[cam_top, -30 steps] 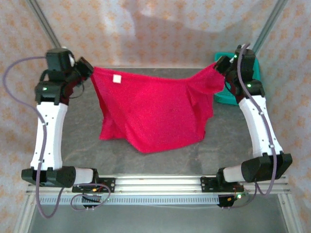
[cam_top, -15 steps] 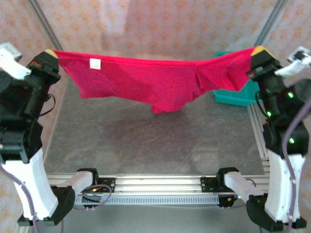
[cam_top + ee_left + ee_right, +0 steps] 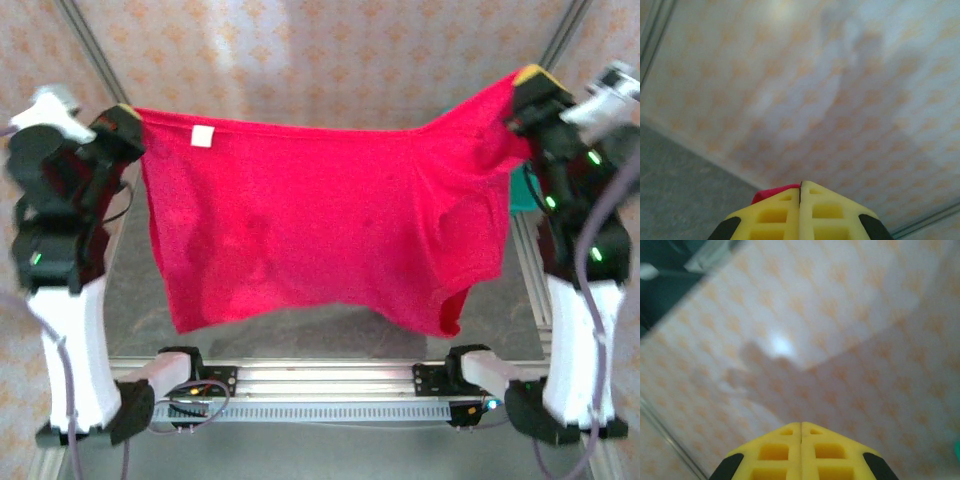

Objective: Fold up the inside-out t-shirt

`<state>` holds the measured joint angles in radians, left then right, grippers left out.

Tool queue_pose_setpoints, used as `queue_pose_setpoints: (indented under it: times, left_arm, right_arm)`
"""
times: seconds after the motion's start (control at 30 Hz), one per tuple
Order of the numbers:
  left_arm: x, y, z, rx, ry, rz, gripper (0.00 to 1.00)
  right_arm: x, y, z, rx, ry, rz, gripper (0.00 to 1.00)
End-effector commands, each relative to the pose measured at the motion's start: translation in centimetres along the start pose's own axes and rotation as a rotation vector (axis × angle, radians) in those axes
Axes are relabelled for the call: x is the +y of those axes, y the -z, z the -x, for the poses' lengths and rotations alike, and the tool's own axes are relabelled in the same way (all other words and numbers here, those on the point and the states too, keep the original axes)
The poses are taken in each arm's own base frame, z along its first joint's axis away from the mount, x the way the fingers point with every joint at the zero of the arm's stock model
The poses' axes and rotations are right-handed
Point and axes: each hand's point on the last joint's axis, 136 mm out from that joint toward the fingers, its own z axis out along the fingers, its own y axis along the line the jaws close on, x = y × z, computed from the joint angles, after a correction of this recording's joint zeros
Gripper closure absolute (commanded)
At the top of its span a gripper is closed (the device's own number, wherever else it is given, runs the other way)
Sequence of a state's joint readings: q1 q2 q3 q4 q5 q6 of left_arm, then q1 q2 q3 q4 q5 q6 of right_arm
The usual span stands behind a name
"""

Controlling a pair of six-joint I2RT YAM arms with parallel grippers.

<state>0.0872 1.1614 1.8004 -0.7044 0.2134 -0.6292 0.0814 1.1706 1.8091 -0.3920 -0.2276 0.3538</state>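
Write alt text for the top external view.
A crimson t-shirt hangs spread wide over the grey table, pinched at its top corners by the left gripper and right gripper. A small white tag shows near its upper left.

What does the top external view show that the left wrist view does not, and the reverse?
The top external view adds: the whole crimson-red cloth t-shirt hanging stretched between the raised arms, its small white tag near the left pincer, the right pincer shut on the opposite corner, and a sliver of teal plastic mesh basket. The left wrist view adds: yellow fingertips pressed together up close, red cloth peeking beside them. Shared: the t-shirt, the left pincer, the patterned wall and the grey table top.
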Motion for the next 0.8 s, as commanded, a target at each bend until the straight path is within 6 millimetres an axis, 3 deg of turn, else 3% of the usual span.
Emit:
queue_pose_setpoints:
  times: [0.0, 0.2, 0.3, 0.4, 0.43, 0.47, 0.53, 0.57, 0.67, 0.77]
  left_arm:
    - [4.1, -7.7, -4.4, 0.12, 0.019, 0.089, 1.0]
    - [10.5, -18.1, -10.9, 0.269, 0.024, 0.245, 1.0]
    - [13.0, -22.1, -13.9, 0.349, 0.018, 0.309, 1.0]
    - [14.5, -24.5, -16.0, 0.413, 0.018, 0.343, 1.0]
    - [14.7, -24.9, -16.4, 0.429, 0.017, 0.348, 0.93]
    - [14.8, -25.1, -16.7, 0.445, 0.012, 0.351, 0.72]
    - [15.1, -24.8, -17.1, 0.472, -0.007, 0.377, 0.34]
    - [15.2, -24.3, -17.2, 0.48, -0.023, 0.396, 0.24]
    - [15.2, -22.0, -17.8, 0.505, -0.068, 0.44, 0.16]
    - [14.0, -19.0, -19.9, 0.533, -0.082, 0.396, 0.17]
  right_arm:
    - [-4.1, -6.4, -6.5, 0.157, -0.014, -0.072, 1.0]
    - [-9.7, -14.7, -16.6, 0.346, -0.066, -0.157, 1.0]
    - [-11.7, -17.8, -21.6, 0.44, -0.11, -0.188, 1.0]
    - [-12.7, -19.9, -25.4, 0.518, -0.135, -0.217, 1.0]
    - [-13.0, -20.4, -26.6, 0.548, -0.139, -0.232, 0.98]
    - [-13.2, -20.8, -27.5, 0.579, -0.145, -0.246, 0.91]
    - [-13.3, -21.0, -28.5, 0.632, -0.152, -0.277, 0.67]
    - [-13.4, -21.0, -28.9, 0.658, -0.152, -0.295, 0.56]
    - [-13.7, -20.1, -29.1, 0.684, -0.142, -0.346, 0.39]
    - [-13.7, -18.6, -29.9, 0.706, -0.134, -0.37, 0.38]
